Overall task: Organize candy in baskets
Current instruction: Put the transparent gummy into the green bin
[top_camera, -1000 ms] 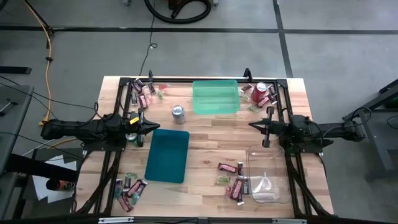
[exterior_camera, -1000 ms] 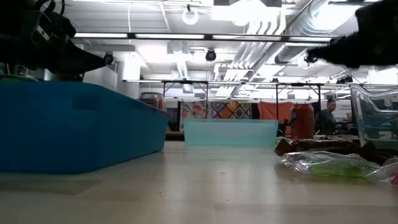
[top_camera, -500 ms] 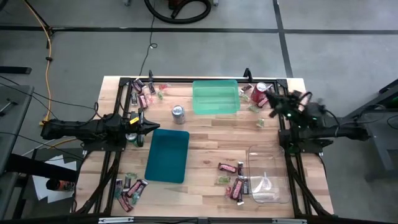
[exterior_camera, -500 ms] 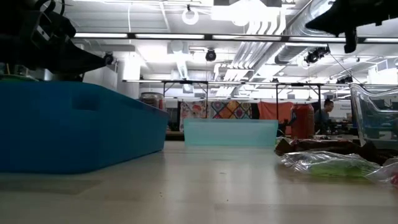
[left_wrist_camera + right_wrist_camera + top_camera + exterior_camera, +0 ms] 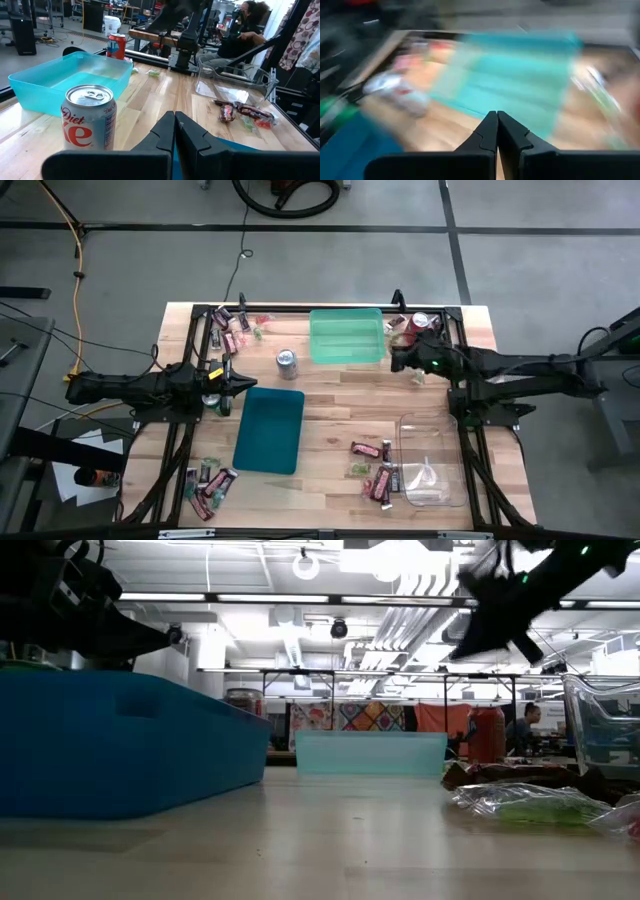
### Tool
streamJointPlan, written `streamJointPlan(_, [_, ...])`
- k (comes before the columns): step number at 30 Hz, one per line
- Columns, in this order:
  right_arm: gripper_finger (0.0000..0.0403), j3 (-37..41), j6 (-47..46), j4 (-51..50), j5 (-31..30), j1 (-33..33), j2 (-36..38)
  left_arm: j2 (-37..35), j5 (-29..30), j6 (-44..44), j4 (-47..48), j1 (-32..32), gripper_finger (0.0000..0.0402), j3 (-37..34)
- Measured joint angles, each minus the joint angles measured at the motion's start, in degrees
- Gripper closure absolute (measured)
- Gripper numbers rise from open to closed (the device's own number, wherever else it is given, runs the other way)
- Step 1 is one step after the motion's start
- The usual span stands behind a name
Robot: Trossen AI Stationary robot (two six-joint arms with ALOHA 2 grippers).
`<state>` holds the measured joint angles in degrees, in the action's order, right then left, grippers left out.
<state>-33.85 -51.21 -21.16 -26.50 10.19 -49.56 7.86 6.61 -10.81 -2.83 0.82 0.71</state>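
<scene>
Candy lies in loose heaps on the table: at the far left (image 5: 234, 327), the near left (image 5: 210, 478), the near middle (image 5: 375, 470) and the far right (image 5: 404, 332). The light green basket (image 5: 347, 335) stands at the far middle, the dark teal basket (image 5: 270, 430) near the middle, and the clear basket (image 5: 432, 462) at the near right. My right gripper (image 5: 395, 358) is shut on nothing; it hangs above the table just right of the green basket, slanting down. My left gripper (image 5: 243, 383) is shut and level at the left, by the teal basket's far corner.
A silver soda can (image 5: 287, 361) stands between the green and teal baskets, close in front of my left gripper (image 5: 175, 125). A red can (image 5: 420, 322) stands among the far right candy. Black frame rails (image 5: 300, 308) run along the table's edges. A person sits beyond the table (image 5: 247, 20).
My right gripper has swung first toward the table's far edge, then leftward toward the light green basket, rolling about its own line and tipping downward. It has stayed shut with nothing in it. No candy or basket has moved.
</scene>
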Motion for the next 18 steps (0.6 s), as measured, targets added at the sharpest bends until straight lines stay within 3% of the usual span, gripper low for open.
streamJointPlan(3, [0.039,-0.32,-8.9,-8.98,4.88,3.49,-3.71,0.0,-0.02,-0.02,0.0,0.0,0.0401,0.0])
streamJointPlan(7, [0.0332,-0.32,-15.0,-19.41,10.05,7.36,-9.29,0.0,-0.02,-0.01,0.0,0.0,0.0401,0.0])
streamJointPlan(14, [0.0191,-0.32,-14.7,-23.9,13.66,14.91,-18.29,0.0,-0.02,-0.02,0.0,0.0,0.0401,0.0])
streamJointPlan(18, [0.0144,-0.31,-16.28,-26.8,14.94,17.63,-22.29,0.0,-0.02,-0.02,0.0,0.0,0.0401,0.0])
